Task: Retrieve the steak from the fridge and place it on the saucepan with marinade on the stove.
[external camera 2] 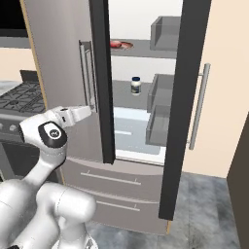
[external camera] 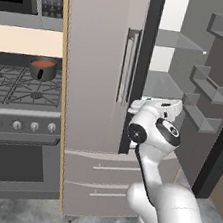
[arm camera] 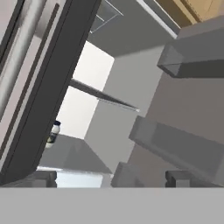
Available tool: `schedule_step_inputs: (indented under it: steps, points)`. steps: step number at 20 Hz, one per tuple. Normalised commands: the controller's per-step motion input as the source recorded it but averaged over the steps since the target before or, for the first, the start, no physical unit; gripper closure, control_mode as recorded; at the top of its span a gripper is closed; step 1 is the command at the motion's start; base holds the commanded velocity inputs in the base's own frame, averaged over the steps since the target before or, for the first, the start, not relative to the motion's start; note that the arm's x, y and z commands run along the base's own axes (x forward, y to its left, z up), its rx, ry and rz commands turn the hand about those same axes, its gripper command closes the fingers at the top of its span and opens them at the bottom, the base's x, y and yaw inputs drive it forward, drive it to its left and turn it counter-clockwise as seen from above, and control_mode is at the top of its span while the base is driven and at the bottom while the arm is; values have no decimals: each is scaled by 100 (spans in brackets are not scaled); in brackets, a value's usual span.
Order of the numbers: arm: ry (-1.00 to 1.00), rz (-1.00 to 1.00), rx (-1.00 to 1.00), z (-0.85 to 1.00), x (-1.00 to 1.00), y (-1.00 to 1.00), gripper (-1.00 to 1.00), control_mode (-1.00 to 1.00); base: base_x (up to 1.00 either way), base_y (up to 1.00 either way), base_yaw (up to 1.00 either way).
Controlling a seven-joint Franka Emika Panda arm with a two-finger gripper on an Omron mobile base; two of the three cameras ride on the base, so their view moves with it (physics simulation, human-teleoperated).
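The steak (external camera 2: 121, 44) lies on the upper shelf inside the fridge (external camera 2: 61, 73), whose right door (external camera 2: 185, 107) stands swung open. One shelf down stands a small white jar with a dark lid (external camera 2: 136, 85). The gripper (arm camera: 109, 178) hangs just in front of the opening, beside the closed left door's handle (external camera: 127, 65), its fingers spread wide and grasping nothing. Off to the left, the saucepan (external camera: 42, 68) with its orange-red marinade sits on the stove (external camera: 21, 87), well apart from the arm

steak (external camera 2: 121, 44) on upper fridge (external camera 2: 146, 48) shelf, saucepan (external camera: 43, 69) on stove (external camera: 15, 89) leftward
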Motion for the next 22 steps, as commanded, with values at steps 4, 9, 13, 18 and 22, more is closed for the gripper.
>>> schedule_step_inputs:
  steps: [4, 9, 13, 18, 22]
  points:
    - [-3, 1, 32, 0, -18, 74, -100, -100, 0, 0, 0]
    - [0, 7, 27, 7, -7, 45, -100, -100, 0, 0, 0]
    - [1, 15, 8, 21, 1, 11, -100, -100, 0, 0, 0]
    - [11, 18, 0, 8, 37, 0, -100, -100, 0, 0, 0]
    - [10, 14, 0, 0, 80, 0, -100, -100, 0, 0, 0]
